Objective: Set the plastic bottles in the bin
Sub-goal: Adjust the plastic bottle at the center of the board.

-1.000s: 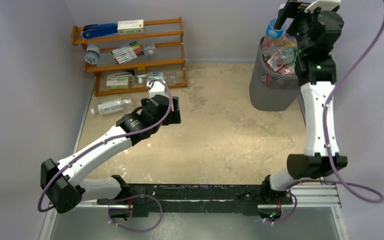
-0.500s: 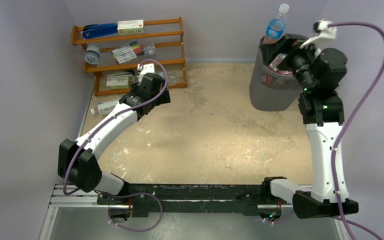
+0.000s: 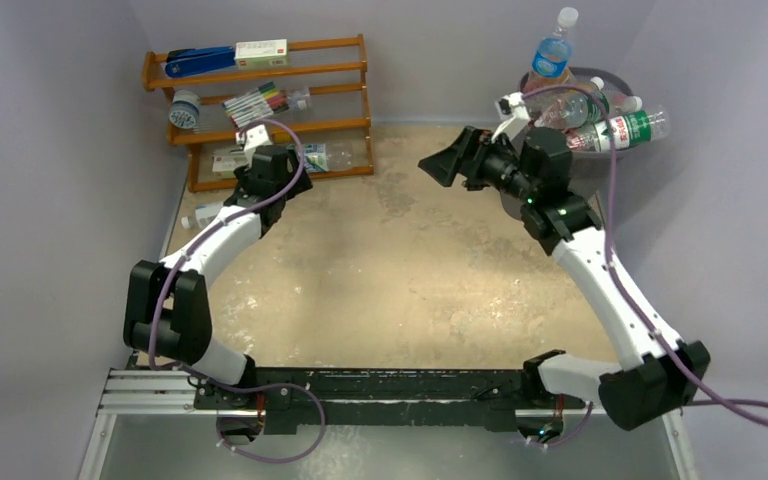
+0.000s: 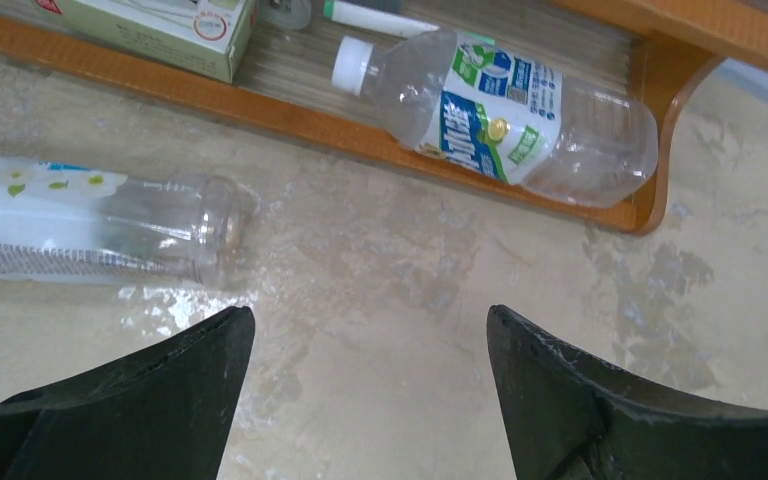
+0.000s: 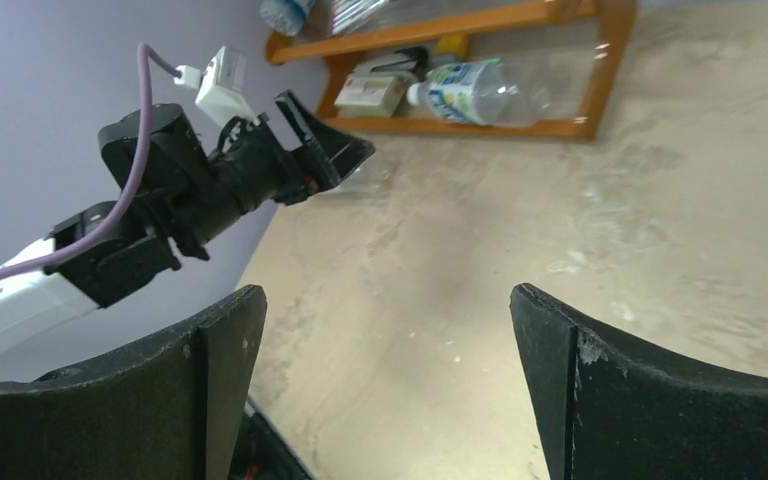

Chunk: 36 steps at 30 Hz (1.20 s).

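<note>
Left gripper, right gripper gape empty. Clear bottle lies on mottled bench, labelled bottle on wooden shelf.

— What rests on the table?
— One clear bottle, lying on its side, just beside the wooden rack that stands at the far left corner.
— And on the rack's lowest shelf?
— One white-capped bottle, lying down, near a box.
</note>
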Tool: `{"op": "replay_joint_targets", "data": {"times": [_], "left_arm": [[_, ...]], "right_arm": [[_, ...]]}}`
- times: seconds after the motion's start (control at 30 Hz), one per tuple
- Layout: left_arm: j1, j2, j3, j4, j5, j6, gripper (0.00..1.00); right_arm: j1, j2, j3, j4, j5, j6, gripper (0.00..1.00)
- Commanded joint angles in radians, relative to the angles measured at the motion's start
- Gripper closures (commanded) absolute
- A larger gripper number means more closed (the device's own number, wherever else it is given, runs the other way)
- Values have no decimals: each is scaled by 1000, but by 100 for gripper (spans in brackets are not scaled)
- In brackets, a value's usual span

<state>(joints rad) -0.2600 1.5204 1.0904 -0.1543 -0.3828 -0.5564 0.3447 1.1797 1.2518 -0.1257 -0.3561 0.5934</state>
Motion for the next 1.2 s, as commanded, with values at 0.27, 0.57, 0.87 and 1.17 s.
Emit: {"op": "replay_joint_targets", "data": {"times": [0.27, 0.57, 0.87, 1.17], "left_arm": [[78, 90, -170, 639, 37, -65, 21], [135, 261, -158, 712, 91, -191, 57], [228, 385, -130, 916, 205, -135, 64], [353, 519, -73, 1166, 417, -211, 56]], "right_arm": [[17, 433, 43, 477, -275, 123, 9], [17, 801, 220, 681, -306, 239, 36], [17, 1118, 461, 838, -324, 427, 55], [16, 1316, 674, 860, -327, 511, 57]]}}
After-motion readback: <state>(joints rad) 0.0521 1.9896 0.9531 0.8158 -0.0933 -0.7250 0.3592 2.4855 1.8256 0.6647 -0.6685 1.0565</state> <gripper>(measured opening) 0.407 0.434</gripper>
